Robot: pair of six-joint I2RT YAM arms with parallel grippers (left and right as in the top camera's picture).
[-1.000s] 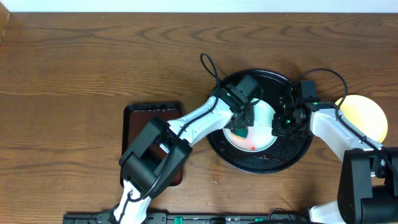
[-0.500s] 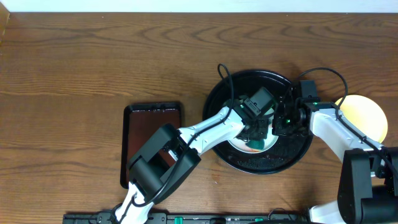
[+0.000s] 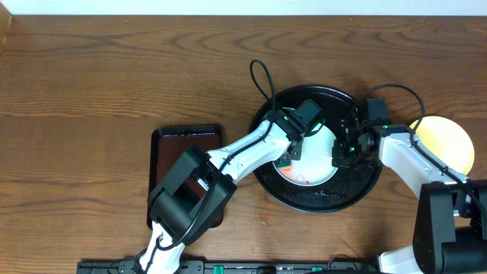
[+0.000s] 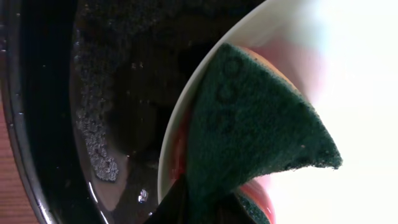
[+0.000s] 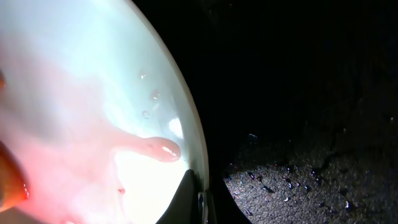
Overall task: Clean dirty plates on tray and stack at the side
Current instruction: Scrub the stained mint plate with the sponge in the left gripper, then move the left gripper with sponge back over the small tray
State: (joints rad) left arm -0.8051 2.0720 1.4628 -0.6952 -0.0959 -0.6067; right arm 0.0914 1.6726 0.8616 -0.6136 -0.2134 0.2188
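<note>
A pale blue-white plate (image 3: 319, 152) smeared with red sauce lies in the black tray (image 3: 335, 96). My left gripper (image 3: 294, 151) is shut on a green sponge (image 4: 249, 130) and presses it on the plate's left part (image 4: 354, 93), over the red smear. My right gripper (image 3: 341, 156) is shut on the plate's right rim (image 5: 189, 124), with one finger (image 5: 198, 202) on each side of it. The pale yellow plate (image 3: 447, 143) lies on the table right of the tray. A third plate is not in view.
A small rectangular red-brown tray (image 3: 186, 156) lies left of the black tray, under my left arm. The black tray's floor is wet and foamy (image 4: 93, 143) (image 5: 298, 180). The table's far edge runs along the top.
My left gripper swept the sponge right across the plate, then back to its left side. The right gripper has kept its hold on the rim.
</note>
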